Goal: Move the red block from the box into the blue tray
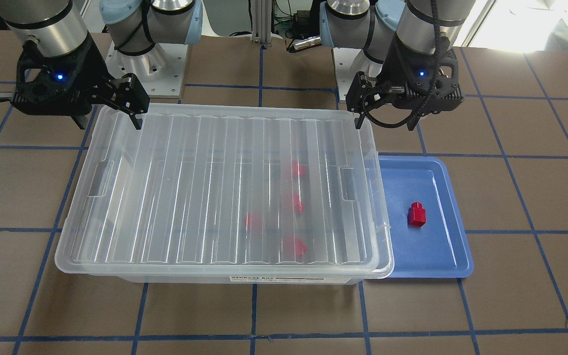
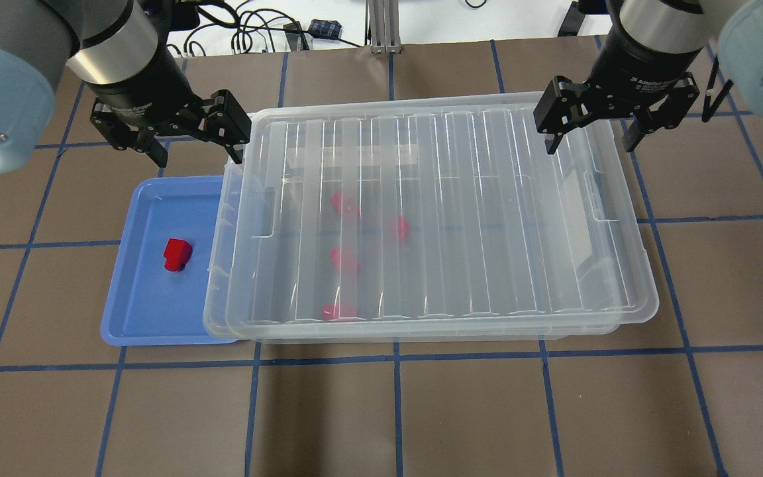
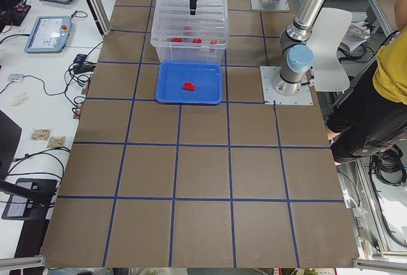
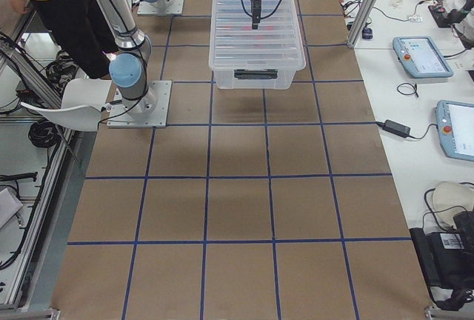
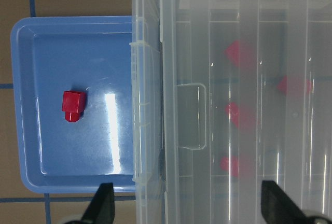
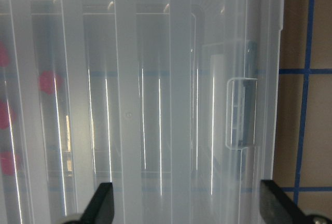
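One red block [image 2: 177,254] lies in the blue tray [image 2: 136,311], also in the front view [image 1: 416,215] and the left wrist view [image 5: 73,106]. Several more red blocks [image 2: 344,260] show blurred through the ribbed lid of the clear box [image 2: 487,218], which is closed. My left gripper [image 2: 196,147] is open and empty, above the box's tray-side end; its fingers straddle the lid's edge [image 5: 189,206]. My right gripper [image 2: 588,144] is open and empty above the box's other end [image 6: 189,206].
The blue tray [image 1: 442,256] sits tight against the box's [image 1: 190,187] short end, partly under its rim. The brown table has blue tape gridlines. The arm bases stand behind the box. A person stands beside the table in the side views.
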`<act>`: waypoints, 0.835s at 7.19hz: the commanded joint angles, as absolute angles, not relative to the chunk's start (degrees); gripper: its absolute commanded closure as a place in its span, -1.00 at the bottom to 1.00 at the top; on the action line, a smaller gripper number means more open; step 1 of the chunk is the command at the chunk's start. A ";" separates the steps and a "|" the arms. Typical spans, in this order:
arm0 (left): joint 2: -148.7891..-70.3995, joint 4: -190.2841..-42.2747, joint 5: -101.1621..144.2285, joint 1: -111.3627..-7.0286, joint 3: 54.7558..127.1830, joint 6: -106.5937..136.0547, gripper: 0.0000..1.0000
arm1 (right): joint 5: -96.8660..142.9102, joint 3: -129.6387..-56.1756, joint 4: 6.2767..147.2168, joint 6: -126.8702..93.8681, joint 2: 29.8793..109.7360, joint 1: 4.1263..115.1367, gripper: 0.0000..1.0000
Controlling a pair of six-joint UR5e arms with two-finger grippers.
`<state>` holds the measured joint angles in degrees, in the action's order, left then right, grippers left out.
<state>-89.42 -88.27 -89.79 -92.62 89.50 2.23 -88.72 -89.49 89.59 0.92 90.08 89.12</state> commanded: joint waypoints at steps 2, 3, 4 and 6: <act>-89.38 -88.24 -89.82 -92.55 89.56 2.02 -1.00 | -88.51 -89.91 89.74 1.05 90.00 89.12 -1.00; -89.38 -88.16 -89.82 -92.55 89.56 1.93 -1.00 | -88.33 -89.91 89.65 1.05 90.00 89.12 -1.00; -89.38 -88.07 -89.82 -92.55 89.65 1.93 -1.00 | -88.42 -90.00 89.74 1.05 90.00 89.12 -1.00; -89.38 -87.89 -89.82 -92.55 89.82 1.93 -1.00 | -88.77 -90.00 89.82 1.05 89.83 89.12 -1.00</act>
<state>-89.38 -87.96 -89.82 -92.55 89.72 1.94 -88.73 -89.98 89.71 1.05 89.99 89.12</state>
